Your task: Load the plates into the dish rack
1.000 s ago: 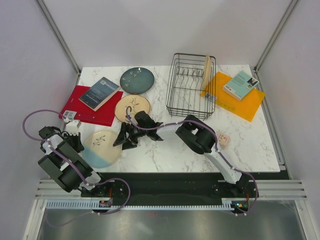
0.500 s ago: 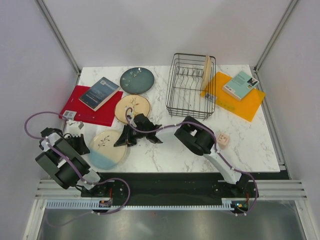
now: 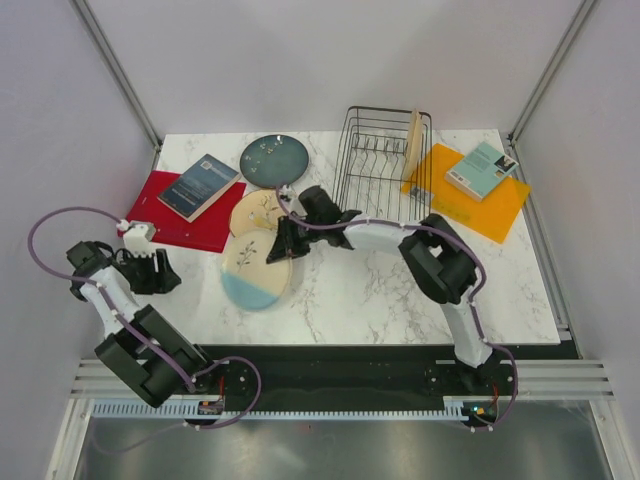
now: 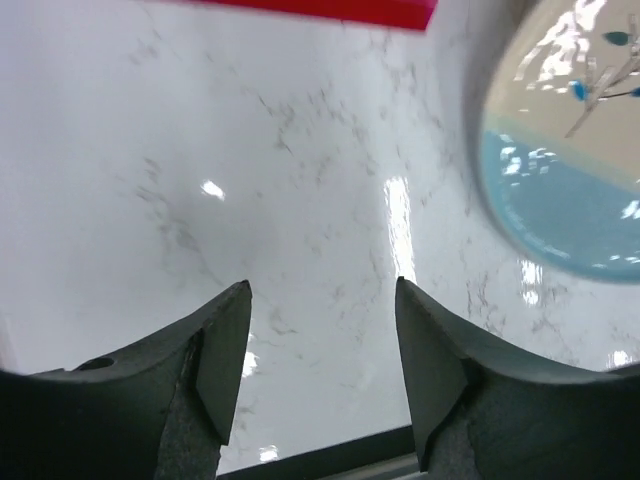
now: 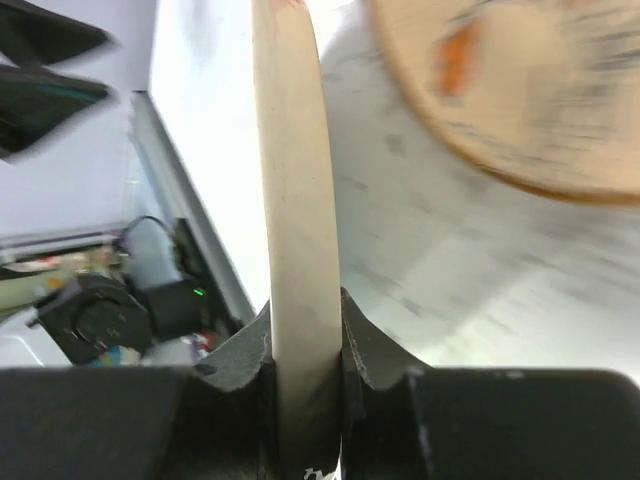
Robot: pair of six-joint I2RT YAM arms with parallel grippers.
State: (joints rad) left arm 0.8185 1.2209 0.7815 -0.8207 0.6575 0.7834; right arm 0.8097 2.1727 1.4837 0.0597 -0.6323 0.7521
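My right gripper (image 3: pixel 281 245) is shut on the rim of the cream and pale blue plate (image 3: pixel 254 270), which hangs tilted over the table's front left. The right wrist view shows that rim (image 5: pixel 295 190) edge-on, pinched between the jaws. A cream bird plate (image 3: pixel 256 210) lies flat just behind, partly under the right arm. Behind it lies the dark teal plate (image 3: pixel 274 159). The black wire dish rack (image 3: pixel 372 172) holds one cream plate (image 3: pixel 412 143) upright. My left gripper (image 3: pixel 152 270) stands open at the left edge, empty (image 4: pixel 320 340), apart from the held plate (image 4: pixel 570 150).
A red board (image 3: pixel 175 222) with a blue book (image 3: pixel 200 185) lies at the back left. An orange board (image 3: pixel 478 212) with a teal book (image 3: pixel 482 168) lies right of the rack. The right arm stretches across the table's middle.
My right gripper shut on the cream and blue plate and lifted it away from the front edge toward the rack. The left gripper opened and rose a little at the left edge.
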